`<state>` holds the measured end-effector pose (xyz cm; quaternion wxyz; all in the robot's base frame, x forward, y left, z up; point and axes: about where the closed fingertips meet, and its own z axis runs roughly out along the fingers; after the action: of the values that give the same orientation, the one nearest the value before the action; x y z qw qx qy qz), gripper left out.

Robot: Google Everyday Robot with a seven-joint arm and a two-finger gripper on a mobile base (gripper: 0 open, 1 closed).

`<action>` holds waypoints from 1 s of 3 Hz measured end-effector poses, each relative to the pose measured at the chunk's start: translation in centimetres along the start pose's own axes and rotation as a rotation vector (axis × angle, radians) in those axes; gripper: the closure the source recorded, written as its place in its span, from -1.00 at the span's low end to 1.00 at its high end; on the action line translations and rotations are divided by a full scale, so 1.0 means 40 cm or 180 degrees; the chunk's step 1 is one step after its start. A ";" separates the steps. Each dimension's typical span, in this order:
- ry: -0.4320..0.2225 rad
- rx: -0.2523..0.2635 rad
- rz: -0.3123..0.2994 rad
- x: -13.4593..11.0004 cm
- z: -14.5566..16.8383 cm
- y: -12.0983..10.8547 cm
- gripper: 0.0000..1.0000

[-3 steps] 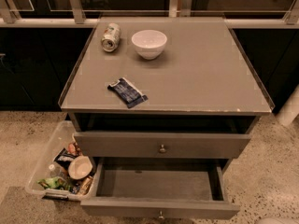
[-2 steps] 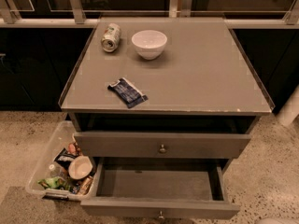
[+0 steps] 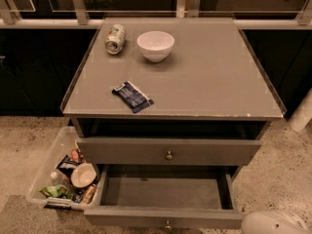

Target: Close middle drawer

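Observation:
The grey cabinet (image 3: 204,77) stands in front of me. The middle drawer (image 3: 165,191) is pulled far out and is empty; its flat front with a small brass knob (image 3: 167,224) is at the bottom edge of the view. Above it, the uppermost drawer (image 3: 168,151) with its own knob is nearly shut. The lowest drawer is hidden under the open one. My gripper (image 3: 273,223) shows only as a white rounded shape at the bottom right corner, to the right of the open drawer's front and overlapping its right end in the view.
On the cabinet top lie a tipped can (image 3: 115,38), a white bowl (image 3: 155,45) and a blue snack packet (image 3: 132,96). A clear bin (image 3: 53,155) of snacks and a bowl sits on the floor to the left. A white post (image 3: 302,112) stands at the right.
The white rounded shape of my gripper has come into view at the bottom right corner. The drawers and the things on top have not moved.

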<state>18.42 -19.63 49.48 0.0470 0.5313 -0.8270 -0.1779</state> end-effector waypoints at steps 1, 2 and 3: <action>-0.0143 -0.0027 0.0030 -0.016 0.024 -0.019 -1.00; -0.0145 -0.0032 0.0026 -0.016 0.026 -0.018 -1.00; -0.0109 0.0135 0.0051 -0.022 0.039 -0.003 -1.00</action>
<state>18.50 -18.53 48.09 0.0229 0.5224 -0.8355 -0.1691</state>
